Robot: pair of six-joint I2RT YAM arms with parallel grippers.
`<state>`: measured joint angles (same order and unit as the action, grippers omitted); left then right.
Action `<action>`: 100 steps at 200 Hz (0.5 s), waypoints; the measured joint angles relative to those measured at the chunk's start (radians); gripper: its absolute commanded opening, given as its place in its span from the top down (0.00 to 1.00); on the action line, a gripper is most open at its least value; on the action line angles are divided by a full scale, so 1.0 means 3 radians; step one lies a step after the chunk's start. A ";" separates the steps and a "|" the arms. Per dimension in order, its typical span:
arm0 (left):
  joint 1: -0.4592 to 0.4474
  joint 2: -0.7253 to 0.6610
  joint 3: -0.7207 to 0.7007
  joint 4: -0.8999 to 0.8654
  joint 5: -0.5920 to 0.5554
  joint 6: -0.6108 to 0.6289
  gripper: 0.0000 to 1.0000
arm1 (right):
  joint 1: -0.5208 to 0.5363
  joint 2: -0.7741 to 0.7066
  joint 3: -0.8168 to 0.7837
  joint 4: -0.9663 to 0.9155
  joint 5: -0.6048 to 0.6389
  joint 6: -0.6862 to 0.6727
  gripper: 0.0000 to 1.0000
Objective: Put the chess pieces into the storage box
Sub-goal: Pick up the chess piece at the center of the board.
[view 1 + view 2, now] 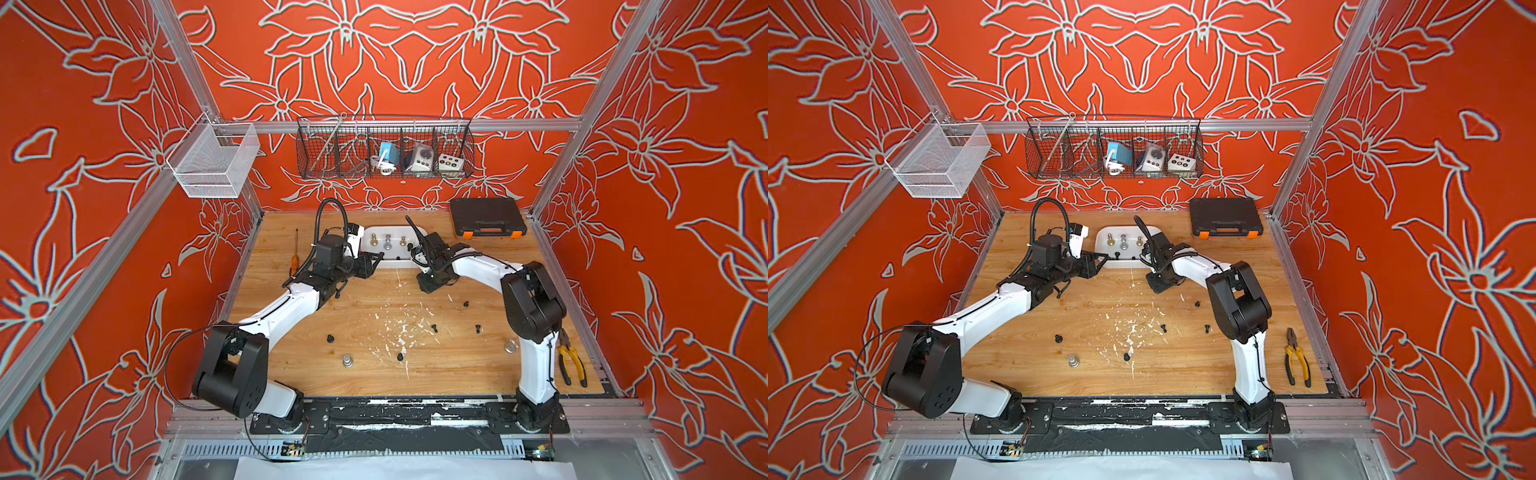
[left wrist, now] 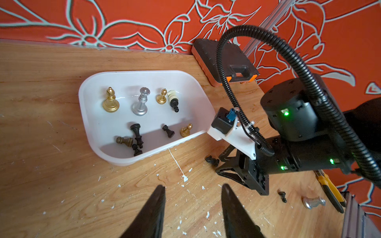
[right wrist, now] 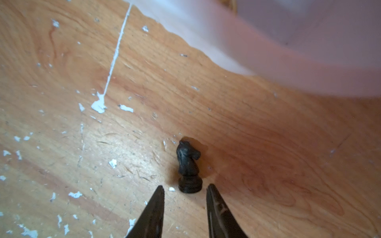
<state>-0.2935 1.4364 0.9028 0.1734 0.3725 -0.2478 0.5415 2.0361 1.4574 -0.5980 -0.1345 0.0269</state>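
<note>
beside the storage box (image 2: 144, 72), which holds some ten chess pieces (image 2: 139, 103), the right claw (image 3: 185, 186) stands open around a black knight (image 3: 187, 160) on the desk (image 1: 457, 370), the left claw (image 2: 193, 186) open and empty, several loose pieces (image 1: 347, 361) left.

The tabletop (image 1: 291, 374) carries the storage box (image 1: 392, 263) at twelve o'clock; a black case (image 1: 487, 216) at one. A screwdriver (image 1: 295, 253) lies at ten; pliers (image 1: 571, 363) at four; chess pieces (image 1: 434, 328) scattered centrally.

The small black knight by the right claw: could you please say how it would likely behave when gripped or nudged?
The small black knight lies on its side, with a narrow round base, so a sideways nudge would probably roll it. It looks like stiff moulded plastic, likely light. The right claw flanks that round base, which might twist out if pinched off-centre.
</note>
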 measured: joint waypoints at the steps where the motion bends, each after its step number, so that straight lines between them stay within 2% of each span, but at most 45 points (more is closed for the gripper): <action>1: 0.0000 0.0000 -0.0003 0.0000 0.0000 0.0000 0.55 | 0.0000 0.0001 0.0001 -0.0001 0.0000 0.0000 0.64; 47: 0.0000 0.0000 -0.0011 0.0000 0.0025 -0.0011 0.55 | 0.0014 0.0056 0.0103 0.0000 0.0004 0.0000 0.68; 100: 0.0000 0.0000 -0.0011 -0.0023 0.0027 -0.0011 0.55 | 0.0014 0.0146 0.0142 0.0004 0.0011 0.0000 0.77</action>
<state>-0.2935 1.4364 0.8993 0.1665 0.3805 -0.2512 0.5457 2.0800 1.5002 -0.5968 -0.1310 0.0269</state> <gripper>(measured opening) 0.452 0.247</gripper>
